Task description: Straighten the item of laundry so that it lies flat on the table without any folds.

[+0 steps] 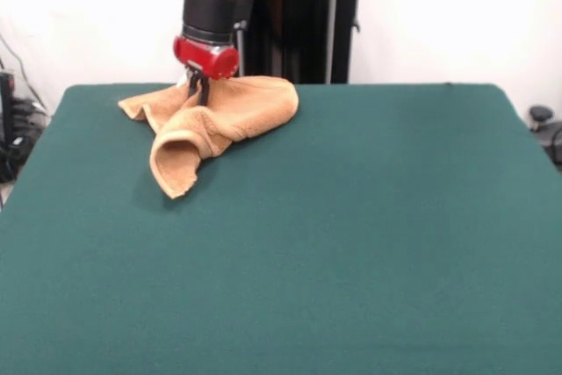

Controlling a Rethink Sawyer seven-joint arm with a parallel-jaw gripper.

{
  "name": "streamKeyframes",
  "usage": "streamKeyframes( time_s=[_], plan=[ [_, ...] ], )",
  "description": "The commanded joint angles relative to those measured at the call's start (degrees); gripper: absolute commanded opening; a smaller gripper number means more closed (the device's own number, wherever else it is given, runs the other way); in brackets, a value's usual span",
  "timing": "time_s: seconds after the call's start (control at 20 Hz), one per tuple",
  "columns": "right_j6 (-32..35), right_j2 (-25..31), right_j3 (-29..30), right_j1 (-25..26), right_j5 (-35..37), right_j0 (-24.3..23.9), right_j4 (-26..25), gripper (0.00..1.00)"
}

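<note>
Right now the gripper (200,92) stands low over the towel (211,120), its dark fingers (203,89) pushed down into the cloth just below the red collar of the arm (211,6). They look drawn close together with a raised ridge of terry pinched between them, though the tips themselves are sunk in the fabric and only partly seen. Taking the gripper as the landmark, the towel spreads out on both sides of it: a broad rounded lobe runs off to the picture's right of the gripper, a thinner flap reaches out to the picture's left, and a third part comes toward the camera from under the gripper, curling over itself into an open roll whose end rests on the table (351,243). The cloth is bunched and folded, highest where the gripper has it. All of it sits on the green table close to the edge that lies behind the gripper, with the wide green cover stretching out bare-looking in front
</note>
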Motion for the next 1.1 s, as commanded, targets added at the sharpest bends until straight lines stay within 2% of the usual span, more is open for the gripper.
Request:
streamKeyframes(
  time_s=[0.05, 0.25, 0.4, 0.5, 0.55, 0.7, 1.1],
  plan=[
    [1.4, 7.0, -14.4, 15.2, 14.1, 2.0, 6.0, 0.00],
    [1.2, 8.2, -14.3, 14.8, 16.0, 0.3, 4.9, 0.00],
    [0.1, 2.0, -15.5, 16.1, 15.6, 4.9, 7.6, 0.00],
    [-0.4, -3.7, -16.1, 18.3, 9.6, 8.8, 9.2, 0.00],
    [-0.8, -6.1, -16.1, 18.8, 9.0, 10.4, 10.1, 0.00],
    [-1.4, -11.8, -16.5, 20.0, 10.2, 16.1, 13.4, 0.00],
    [0.2, -15.7, -17.2, 23.9, 5.6, 19.3, 15.6, 0.00]
  ],
)
